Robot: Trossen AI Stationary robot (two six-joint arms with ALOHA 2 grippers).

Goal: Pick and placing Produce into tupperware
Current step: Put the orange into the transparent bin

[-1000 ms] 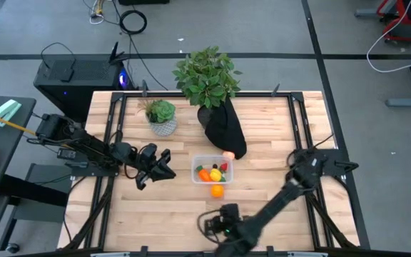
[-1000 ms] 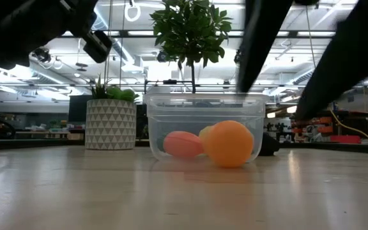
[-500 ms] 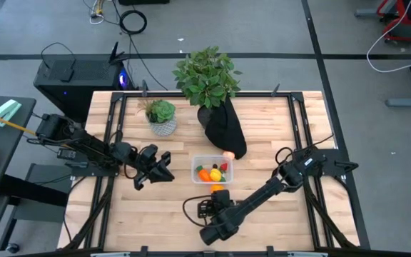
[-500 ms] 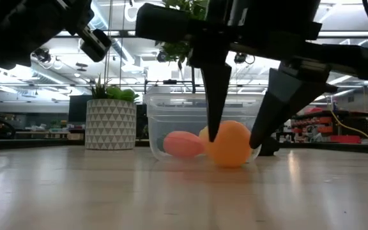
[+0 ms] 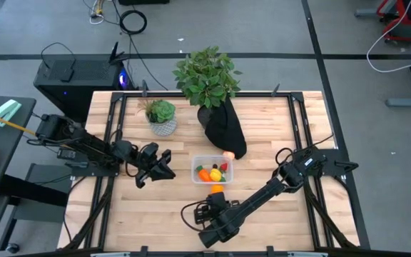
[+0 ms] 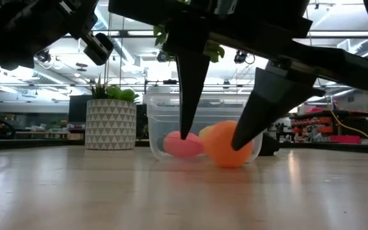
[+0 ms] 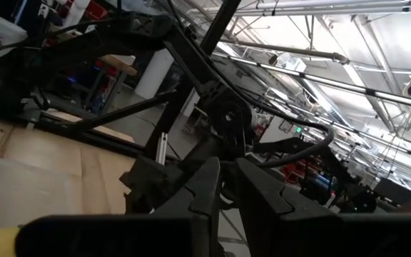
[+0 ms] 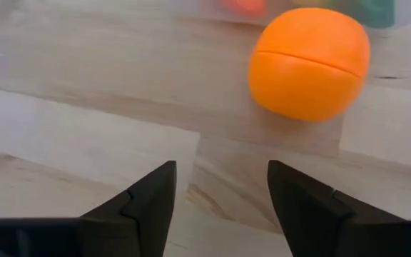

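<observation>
The clear tupperware [image 5: 212, 170] [image 6: 203, 115] stands mid-table and holds a carrot, a yellow piece and a strawberry. An orange [image 5: 217, 189] [image 8: 309, 63] rests on the wood just near of the tupperware's near wall. A peach-coloured ball [image 5: 228, 154] lies at its far right corner. My right gripper [image 5: 216, 203] [image 8: 220, 182] is open, low over the table and just near of the orange, pointing at it. In the low view its fingertips [image 6: 184, 134] hang in front of the orange [image 6: 225, 144]. My left gripper [image 5: 160, 165] [image 7: 227, 189] hovers shut, left of the tupperware.
A large leafy plant in a black wrap [image 5: 223, 128] stands right behind the tupperware. A small patterned pot [image 5: 163, 123] [image 6: 110, 124] sits at the far left. Bare wood lies left and right of the right arm along the near edge.
My right arm has swung from the table's near edge toward the orange. Its fingers have come down into the low view in front of the orange and tupperware. The produce and tupperware have stayed put.
</observation>
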